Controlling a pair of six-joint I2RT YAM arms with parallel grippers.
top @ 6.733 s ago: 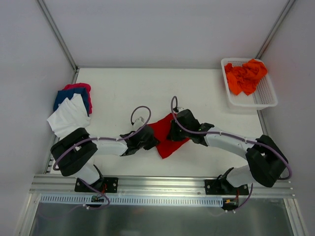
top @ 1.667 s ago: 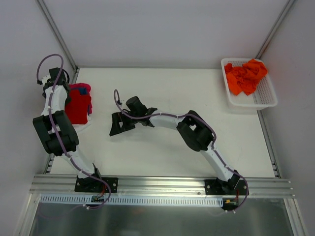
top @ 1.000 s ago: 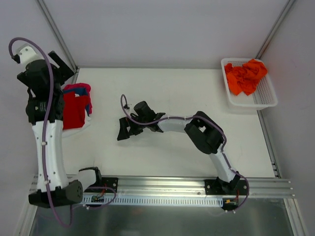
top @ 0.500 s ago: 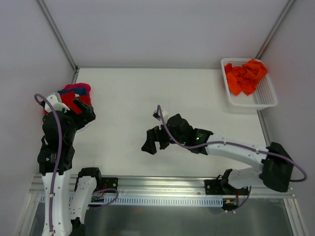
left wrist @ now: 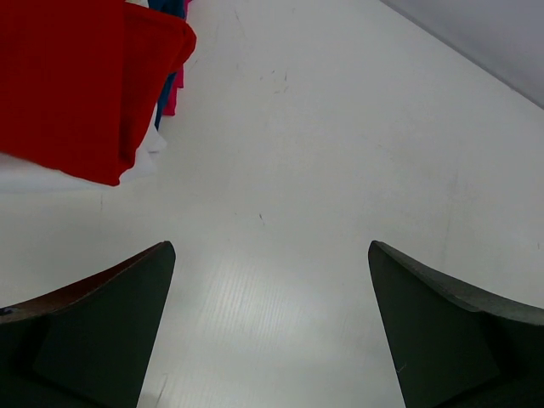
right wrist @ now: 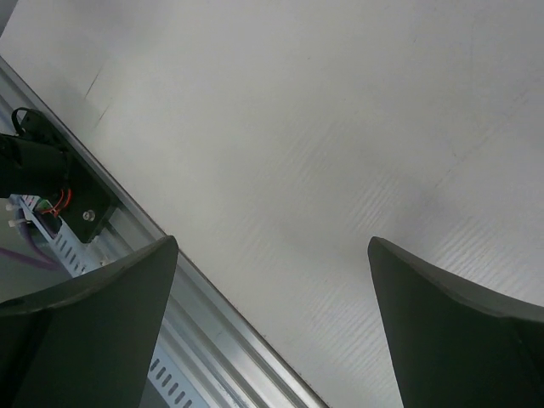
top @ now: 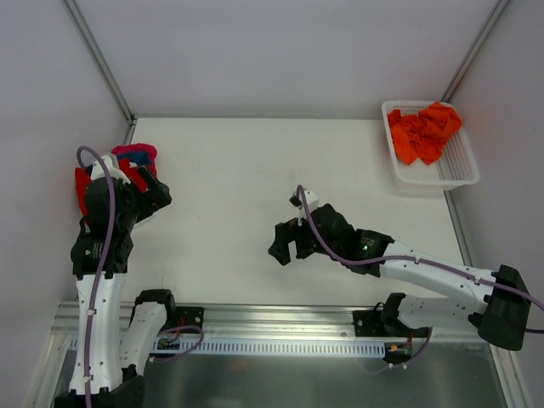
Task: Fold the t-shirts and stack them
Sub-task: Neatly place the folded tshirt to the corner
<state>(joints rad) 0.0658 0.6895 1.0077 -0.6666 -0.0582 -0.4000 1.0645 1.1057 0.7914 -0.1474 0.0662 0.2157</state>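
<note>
**Top external view:** A folded deep red t-shirt (top: 82, 187) tops the pile at the far left of the table (top: 255, 161), with a pink t-shirt (top: 140, 150) showing at the pile's far edge. The left gripper (top: 153, 189) hangs just beside the pile on its right, fingers spread wide and holding nothing. The right gripper (top: 286, 248) sits over bare table near the middle, toward the near side, also wide and empty. At the far right, a white mesh basket (top: 463, 170) holds a crumpled heap of orange t-shirts (top: 423, 132), none of them folded.

**Left wrist view:** The red shirt (left wrist: 76, 85) lies flat at upper left. A white t-shirt (left wrist: 146, 153) peeks out along its near edge, and slivers of a blue t-shirt (left wrist: 170, 8) and the pink one (left wrist: 172, 100) show at its right side. The dark fingers (left wrist: 93, 340) stand well apart, with only bare table between them.

**Right wrist view:** The fingers (right wrist: 85, 314) are just as wide apart. They frame empty table surface, the metal rail (right wrist: 195, 340) along the near edge and a black mount (right wrist: 59, 195) with wires. No cloth is in sight here.

Judging by the layout, the task is partly done. Red, white, blue and pink are folded and stacked at the left. The orange shirts in the basket remain, each one to be fetched, spread, folded and added to the pile.
</note>
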